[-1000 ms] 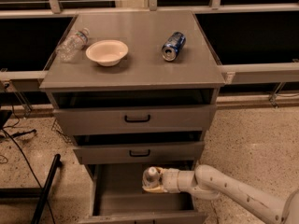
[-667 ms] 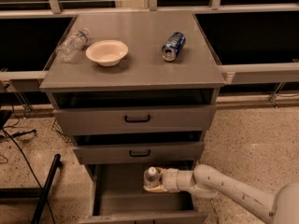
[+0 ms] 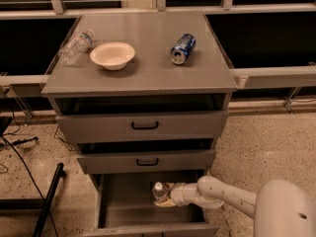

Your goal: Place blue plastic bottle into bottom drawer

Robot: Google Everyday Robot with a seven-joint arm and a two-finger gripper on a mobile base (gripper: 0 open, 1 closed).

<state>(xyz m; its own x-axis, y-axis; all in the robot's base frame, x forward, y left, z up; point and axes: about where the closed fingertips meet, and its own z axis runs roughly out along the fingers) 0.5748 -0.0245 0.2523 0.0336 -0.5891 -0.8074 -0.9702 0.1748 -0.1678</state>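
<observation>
Print on the blue soda can (image 3: 182, 48), lying on its side well above the gripper (image 3: 167, 199) on the smooth grey metal cabinet top (image 3: 148, 78), cannot be read. The gripper sits inside the open bottom drawer (image 3: 123, 204), fingers pinching the blue plastic bottle (image 3: 159, 193), which stands upright, white cap up. Speckled stone floor (image 3: 256, 147) spreads beside the arm (image 3: 232, 199).
</observation>
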